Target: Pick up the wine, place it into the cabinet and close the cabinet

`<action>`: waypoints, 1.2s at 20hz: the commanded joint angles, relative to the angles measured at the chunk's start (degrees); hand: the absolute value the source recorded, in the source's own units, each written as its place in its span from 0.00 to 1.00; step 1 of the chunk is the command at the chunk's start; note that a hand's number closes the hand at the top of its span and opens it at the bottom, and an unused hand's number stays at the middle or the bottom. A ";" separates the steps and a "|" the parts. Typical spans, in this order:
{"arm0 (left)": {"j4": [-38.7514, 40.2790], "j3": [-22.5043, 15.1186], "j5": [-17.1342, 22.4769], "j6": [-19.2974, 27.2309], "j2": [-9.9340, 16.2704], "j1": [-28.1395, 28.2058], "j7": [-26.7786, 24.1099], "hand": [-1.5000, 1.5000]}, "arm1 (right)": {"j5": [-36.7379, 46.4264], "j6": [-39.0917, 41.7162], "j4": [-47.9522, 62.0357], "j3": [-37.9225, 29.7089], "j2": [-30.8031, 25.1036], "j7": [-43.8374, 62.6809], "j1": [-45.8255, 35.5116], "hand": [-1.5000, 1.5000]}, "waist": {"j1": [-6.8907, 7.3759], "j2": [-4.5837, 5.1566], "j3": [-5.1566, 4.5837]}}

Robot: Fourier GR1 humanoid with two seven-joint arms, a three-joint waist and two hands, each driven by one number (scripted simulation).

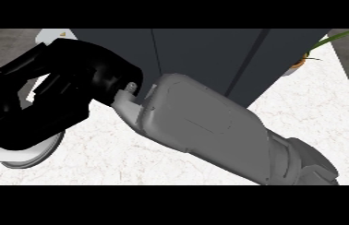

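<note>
My right forearm (204,127) comes in from the lower right and crosses the view to the left. Its black hand (65,97) is close to the camera at the left, in front of the left corner of the dark grey cabinet (204,53). The fingers (88,58) arc round toward the thumb, and only pale counter shows through the gap inside them. The cabinet's front shows two vertical seams. No wine bottle is visible anywhere. The left hand does not show.
A pale round plate (37,157) pokes out under the hand at the lower left. Green plant leaves (329,39) and a small orange thing (300,61) sit at the cabinet's right. White speckled counter (300,113) lies to the right.
</note>
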 commanded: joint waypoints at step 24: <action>-3.51 1.79 3.31 -1.90 -0.44 -0.50 5.09 0.00 | 4.72 10.00 31.61 -10.66 -9.11 -26.50 1.40 1.00 | -4.29 0.89 0.05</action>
